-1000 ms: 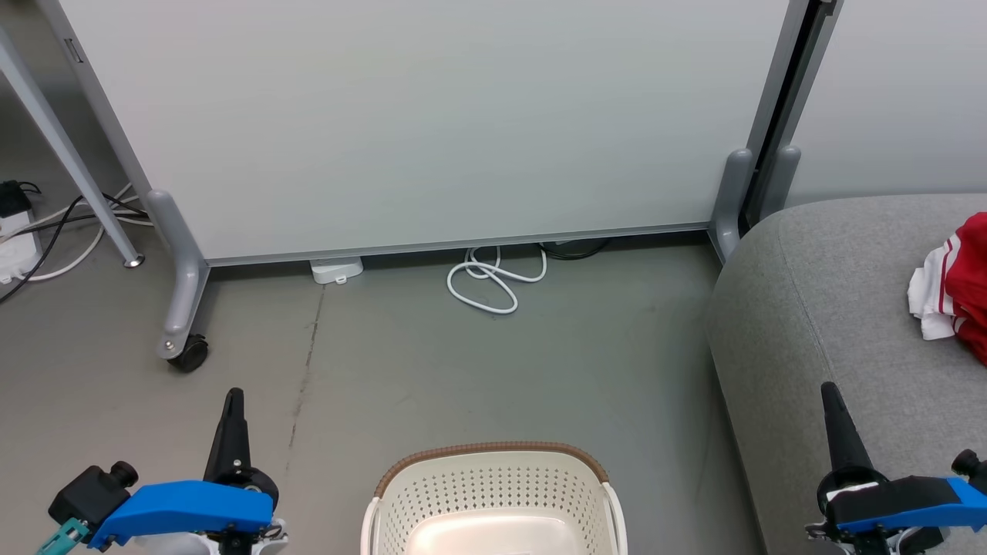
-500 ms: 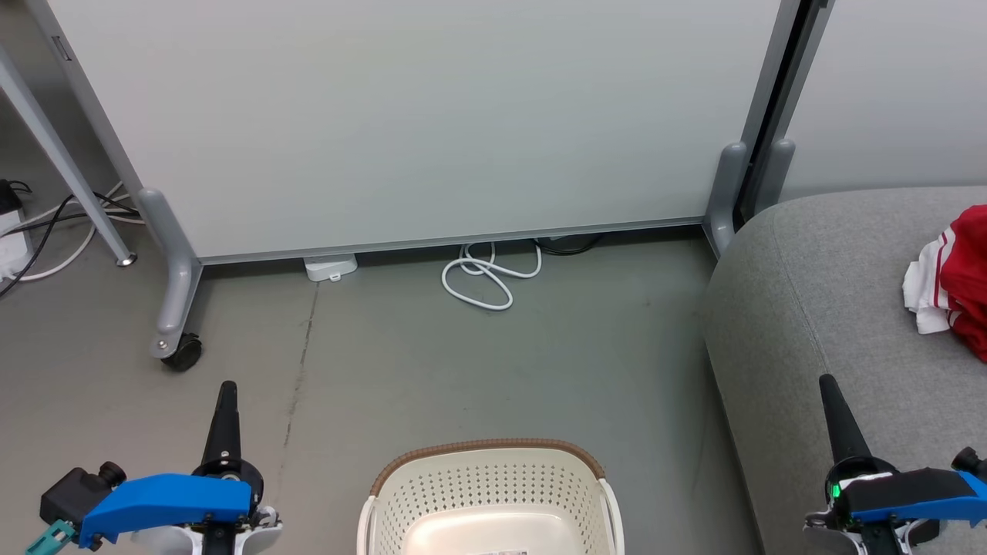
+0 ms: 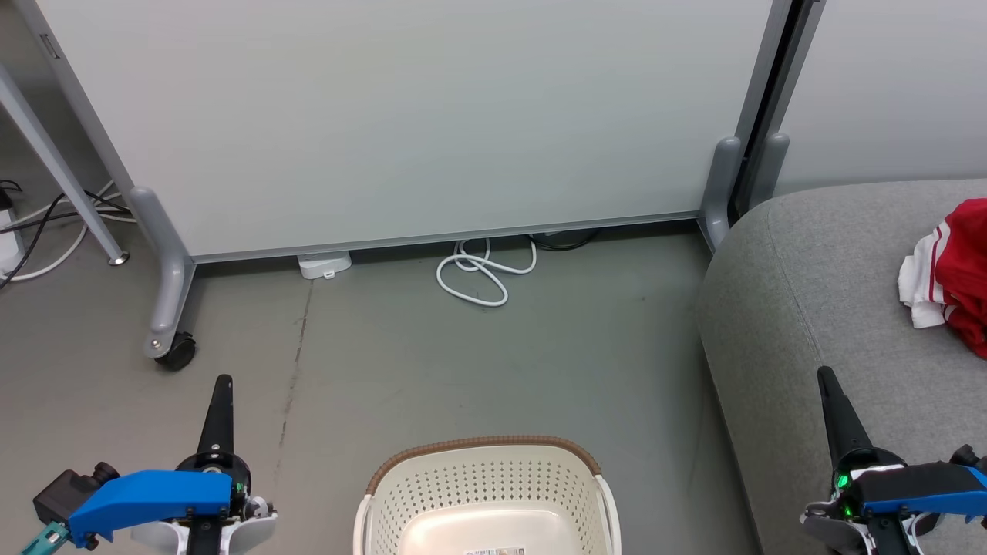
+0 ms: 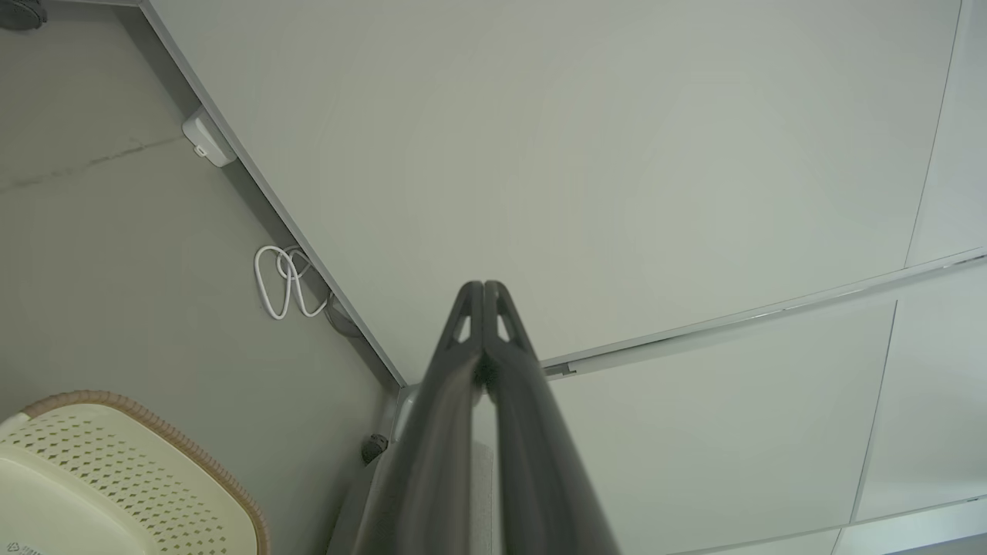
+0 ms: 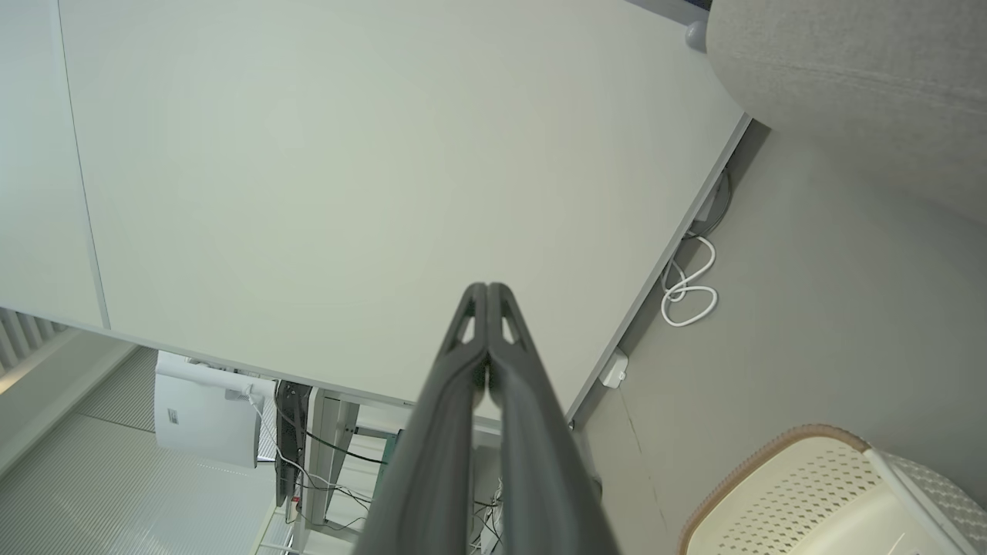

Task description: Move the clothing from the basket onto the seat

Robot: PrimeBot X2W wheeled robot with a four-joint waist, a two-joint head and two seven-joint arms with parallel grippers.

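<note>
Clothing (image 3: 956,274) is lying on seat (image 3: 810,308); basket (image 3: 486,484) is sitting on floor (image 3: 401,347). Left gripper (image 3: 224,381) and right gripper (image 3: 826,375) are hovering, fingers pressed together.

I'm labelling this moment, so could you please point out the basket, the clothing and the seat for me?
the basket (image 3: 482,442): head view, on the far brown rim.
the clothing (image 3: 970,270): head view, on the red fabric.
the seat (image 3: 810,293): head view, on bare grey upholstery beside the clothing.

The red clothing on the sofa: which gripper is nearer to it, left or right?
Right. The right gripper is by the sofa, below the red clothing in the head view; the left gripper is far off, beyond the basket.
</note>
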